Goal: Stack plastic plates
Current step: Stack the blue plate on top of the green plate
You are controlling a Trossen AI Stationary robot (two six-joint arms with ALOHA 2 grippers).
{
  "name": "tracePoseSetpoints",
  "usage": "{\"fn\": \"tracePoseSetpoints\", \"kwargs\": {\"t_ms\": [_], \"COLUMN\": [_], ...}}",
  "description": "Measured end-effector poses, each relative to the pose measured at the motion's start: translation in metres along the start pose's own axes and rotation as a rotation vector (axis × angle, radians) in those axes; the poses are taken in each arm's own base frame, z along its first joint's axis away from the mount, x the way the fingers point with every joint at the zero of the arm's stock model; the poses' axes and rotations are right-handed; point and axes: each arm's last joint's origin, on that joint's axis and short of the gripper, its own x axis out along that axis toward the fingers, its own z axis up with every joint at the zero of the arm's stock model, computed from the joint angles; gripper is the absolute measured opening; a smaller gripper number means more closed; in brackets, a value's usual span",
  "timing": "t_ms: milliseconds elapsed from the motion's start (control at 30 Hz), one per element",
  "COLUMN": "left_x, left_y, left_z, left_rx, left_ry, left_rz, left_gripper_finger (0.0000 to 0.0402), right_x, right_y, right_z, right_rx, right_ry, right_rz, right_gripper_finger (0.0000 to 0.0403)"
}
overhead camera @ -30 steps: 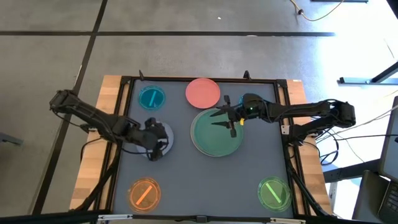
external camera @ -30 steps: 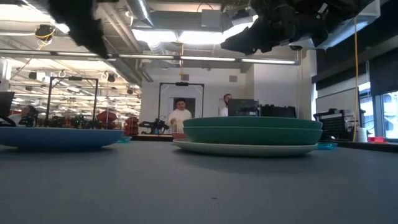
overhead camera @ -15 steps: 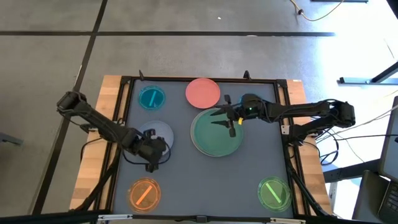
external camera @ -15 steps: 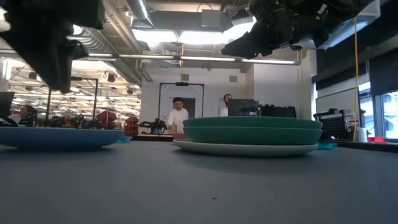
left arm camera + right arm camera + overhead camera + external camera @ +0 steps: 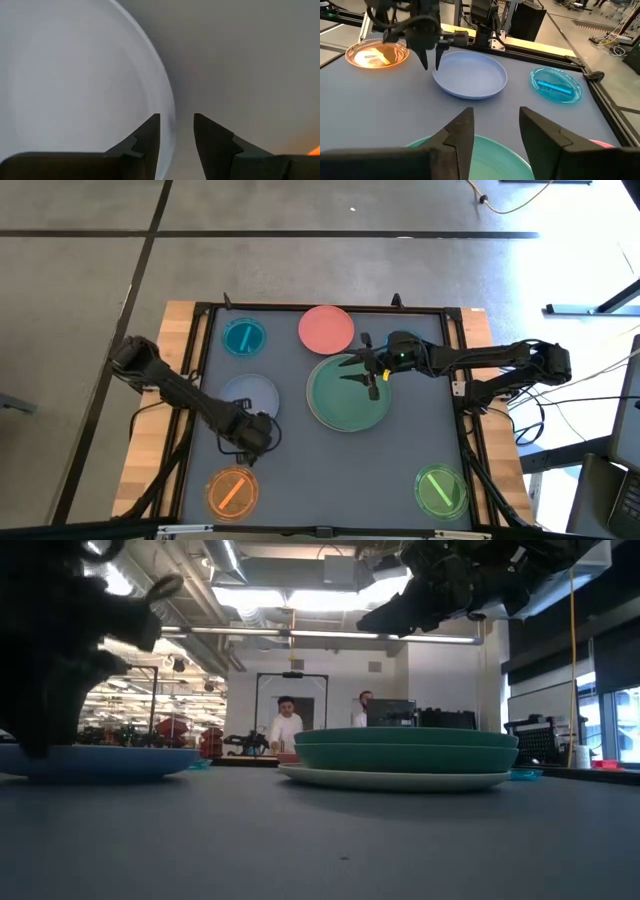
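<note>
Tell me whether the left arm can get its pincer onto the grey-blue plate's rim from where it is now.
Probably yes. The left pincer hangs open right at the grey-blue plate, its rim lined up with the gap between the fingers, and nothing lies between. The orange plate sits apart.

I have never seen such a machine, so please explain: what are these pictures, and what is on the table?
Two robot arms work at a grey table. One camera looks down from above, one sits at table height, and one rides on each wrist. The left gripper, open, is at the edge of the grey-blue plate. The right gripper, open and holding nothing, hovers over the green plate, which lies on a cream-white plate. Pink, teal, orange and lime green plates lie apart.
</note>
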Motion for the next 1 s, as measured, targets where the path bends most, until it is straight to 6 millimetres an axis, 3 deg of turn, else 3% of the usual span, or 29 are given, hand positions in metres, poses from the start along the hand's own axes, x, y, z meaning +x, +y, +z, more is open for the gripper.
{"fn": "tracePoseSetpoints", "kwargs": {"t_ms": [267, 467, 633, 867, 1000], "left_x": [0.021, 0.023, 0.019, -0.003, -0.014], "left_y": [-0.001, -0.002, -0.002, -0.006, -0.008], "left_z": [0.003, 0.003, 0.003, 0.016, 0.026], "left_rx": [0.008, 0.061, 0.091, 0.179, 0.278], "left_ry": [0.071, 0.086, 0.085, 0.057, 0.022], "left_rz": [0.054, 0.045, 0.05, 0.139, 0.142], "left_gripper_finger": [0.0107, 0.0053, 0.001, 0.0005, 0.0005], "right_x": [0.0, 0.0, 0.0, -0.001, -0.011], "right_y": [0.0, 0.0, 0.0, 0.0, 0.002], "right_z": [0.0, 0.0, 0.0, 0.0, 0.004], "right_rx": [0.0, 0.0, 0.0, 0.026, 0.086], "right_ry": [0.0, -0.001, -0.001, 0.004, 0.027], "right_rz": [0.0, 0.0, -0.001, 0.0, -0.013], "right_gripper_finger": [0.015, 0.015, 0.015, 0.015, 0.015]}}
